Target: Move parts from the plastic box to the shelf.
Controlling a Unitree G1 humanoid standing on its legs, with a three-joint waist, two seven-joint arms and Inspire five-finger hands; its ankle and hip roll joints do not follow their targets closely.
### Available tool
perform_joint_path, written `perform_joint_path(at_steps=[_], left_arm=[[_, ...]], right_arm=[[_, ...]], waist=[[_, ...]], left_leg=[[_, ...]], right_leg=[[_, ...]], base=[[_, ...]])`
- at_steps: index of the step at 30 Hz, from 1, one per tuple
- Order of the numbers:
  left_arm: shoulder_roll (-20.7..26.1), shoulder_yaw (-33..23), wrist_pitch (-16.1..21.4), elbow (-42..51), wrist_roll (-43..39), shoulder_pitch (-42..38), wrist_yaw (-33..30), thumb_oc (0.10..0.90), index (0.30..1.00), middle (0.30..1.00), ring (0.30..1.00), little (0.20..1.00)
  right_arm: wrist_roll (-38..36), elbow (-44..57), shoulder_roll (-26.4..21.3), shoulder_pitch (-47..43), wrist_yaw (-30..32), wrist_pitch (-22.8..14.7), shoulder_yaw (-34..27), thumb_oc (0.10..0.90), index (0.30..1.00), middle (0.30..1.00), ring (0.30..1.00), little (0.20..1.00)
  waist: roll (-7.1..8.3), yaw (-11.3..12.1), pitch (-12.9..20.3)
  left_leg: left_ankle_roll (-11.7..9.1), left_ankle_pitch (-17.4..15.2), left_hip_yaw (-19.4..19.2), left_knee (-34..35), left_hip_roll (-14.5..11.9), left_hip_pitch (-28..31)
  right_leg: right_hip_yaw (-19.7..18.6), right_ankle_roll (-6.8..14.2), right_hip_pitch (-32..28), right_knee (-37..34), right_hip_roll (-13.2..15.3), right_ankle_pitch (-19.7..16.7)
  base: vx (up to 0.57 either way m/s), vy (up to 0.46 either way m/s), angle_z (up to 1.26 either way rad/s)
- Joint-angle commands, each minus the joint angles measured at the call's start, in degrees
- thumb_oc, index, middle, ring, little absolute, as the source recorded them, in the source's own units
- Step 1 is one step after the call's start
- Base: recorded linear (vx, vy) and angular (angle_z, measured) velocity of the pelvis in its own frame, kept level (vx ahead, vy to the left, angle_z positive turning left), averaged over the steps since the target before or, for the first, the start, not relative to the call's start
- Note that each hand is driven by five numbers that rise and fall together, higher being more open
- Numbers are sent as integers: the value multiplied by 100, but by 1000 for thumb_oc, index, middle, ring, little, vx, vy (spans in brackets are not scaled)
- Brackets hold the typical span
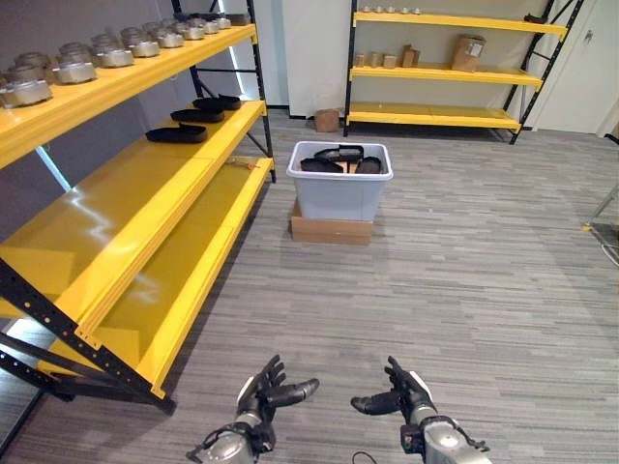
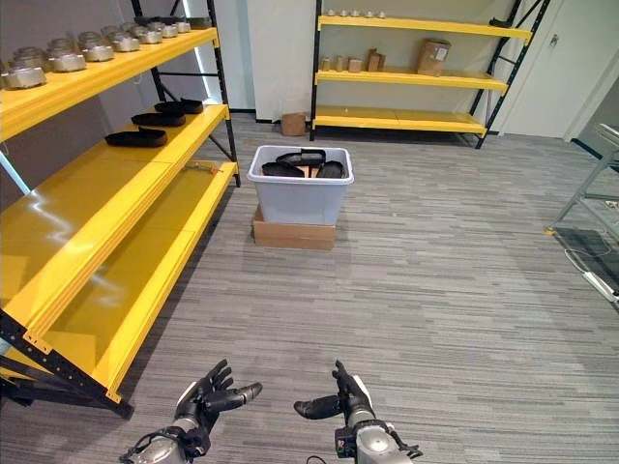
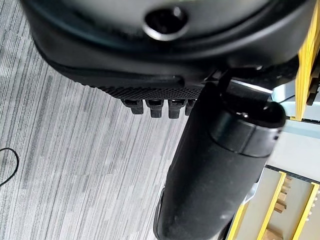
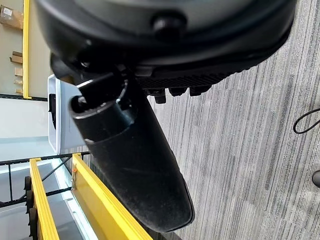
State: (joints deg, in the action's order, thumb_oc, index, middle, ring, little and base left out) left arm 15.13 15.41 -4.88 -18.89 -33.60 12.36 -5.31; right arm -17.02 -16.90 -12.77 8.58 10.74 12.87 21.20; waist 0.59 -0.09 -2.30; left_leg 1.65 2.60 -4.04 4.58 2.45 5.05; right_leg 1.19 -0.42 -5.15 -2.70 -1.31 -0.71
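Both robot hands, left (image 1: 263, 394) and right (image 1: 398, 394), hang empty with fingers apart, well short of the plastic box (image 1: 339, 181), where dark parts (image 1: 338, 154) wait beside the yellow shelf (image 1: 145, 198).

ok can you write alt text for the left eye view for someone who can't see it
A pale plastic box holding dark parts stands on a flat cardboard box on grey floor, beside a yellow shelf where similar dark parts lie. At the bottom edge, the left hand and right hand are open, holding nothing.
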Motion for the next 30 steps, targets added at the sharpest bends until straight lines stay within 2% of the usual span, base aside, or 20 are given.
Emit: perform_joint_path(at_steps=[1, 30], left_arm=[[20, -201, 430, 142, -138, -402, 72, 900, 1000, 1000, 1000, 1000], [43, -166, 359, 142, -249, -456, 430, 900, 1000, 1000, 1000, 1000]], right_arm=[[-77, 288, 122, -373, 26, -460, -51, 900, 1000, 1000, 1000, 1000], [53, 266, 130, -437, -39, -443, -105, 900, 1000, 1000, 1000, 1000]], waist=[[198, -89, 148], [163, -97, 126]], left_leg=[[-142, -91, 201, 42, -113, 19], [-81, -137, 155, 42, -77, 49]], right_leg=[[44, 298, 138, -230, 251, -439], [24, 328, 111, -230, 313, -473]], base=[[0, 0, 0], [0, 1, 0]])
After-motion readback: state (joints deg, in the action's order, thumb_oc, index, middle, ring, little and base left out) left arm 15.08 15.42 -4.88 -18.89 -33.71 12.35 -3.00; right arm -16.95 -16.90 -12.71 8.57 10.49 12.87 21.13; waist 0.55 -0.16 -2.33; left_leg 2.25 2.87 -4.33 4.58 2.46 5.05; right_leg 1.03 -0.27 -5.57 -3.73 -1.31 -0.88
